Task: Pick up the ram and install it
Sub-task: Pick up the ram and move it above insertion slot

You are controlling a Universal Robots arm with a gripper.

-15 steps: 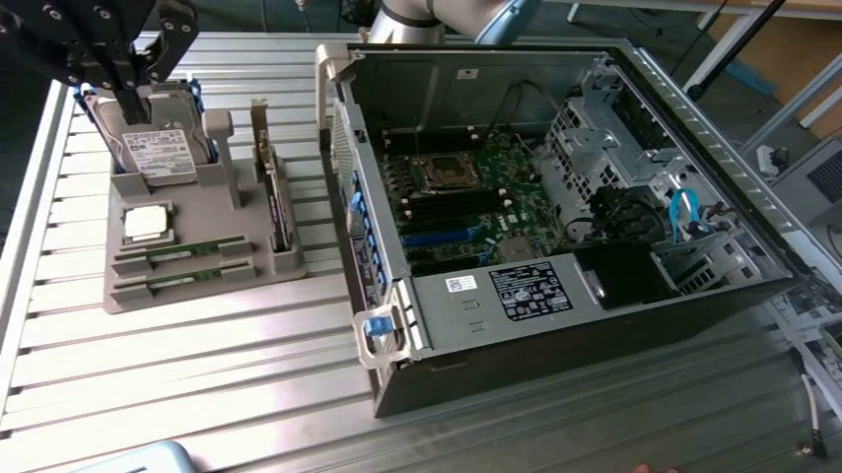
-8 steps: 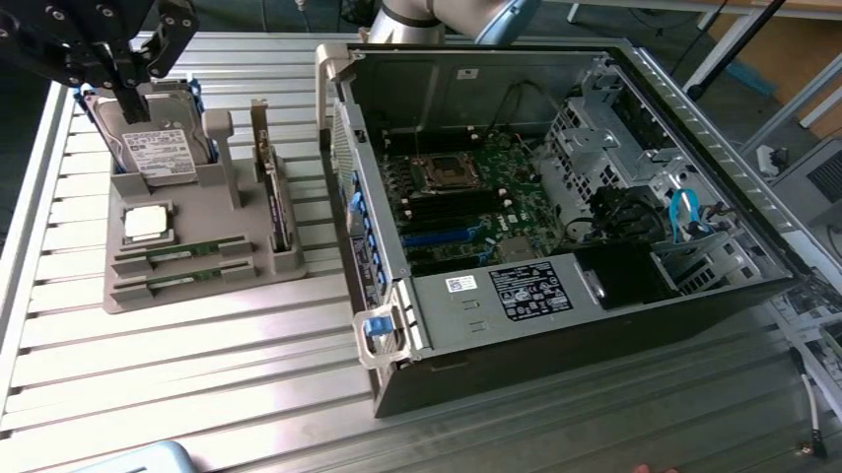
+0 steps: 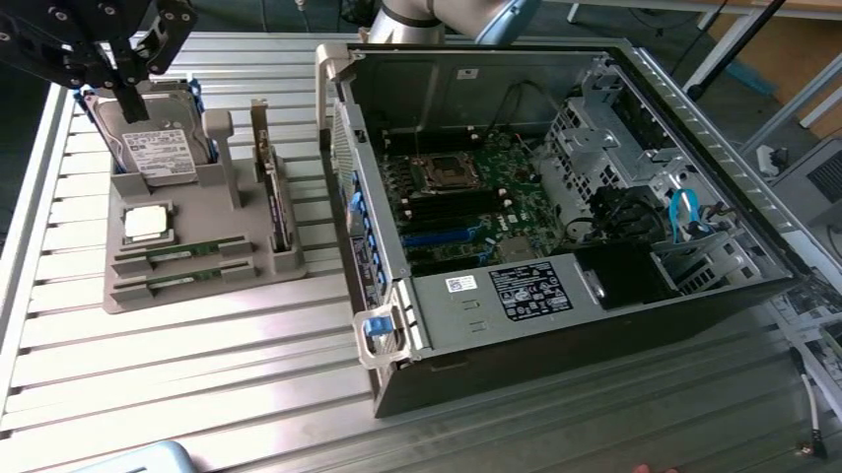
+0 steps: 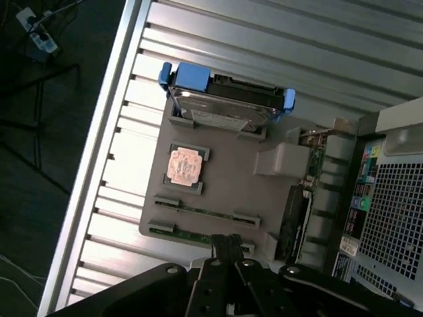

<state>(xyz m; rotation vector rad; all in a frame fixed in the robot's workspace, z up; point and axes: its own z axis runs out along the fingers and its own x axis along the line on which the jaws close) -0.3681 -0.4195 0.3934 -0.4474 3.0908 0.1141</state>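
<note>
Resting in grey tray (image 3: 204, 225), 2 ram sticks (image 3: 181, 251), processor (image 3: 145, 223)

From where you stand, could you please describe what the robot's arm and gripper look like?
The gripper is matte black, built of slim linked bars with round silver pivot pins, narrowing to a thin dark tip. The arm is a smooth silver-grey tube with a pale blue joint cap.

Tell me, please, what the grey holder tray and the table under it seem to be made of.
Holder tray: probably plastic, matte grey; its slots and blocks look moulded in one piece.
Table: apparently metal, perhaps aluminium, silvery and ribbed; its slats reflect light brightly.
</note>
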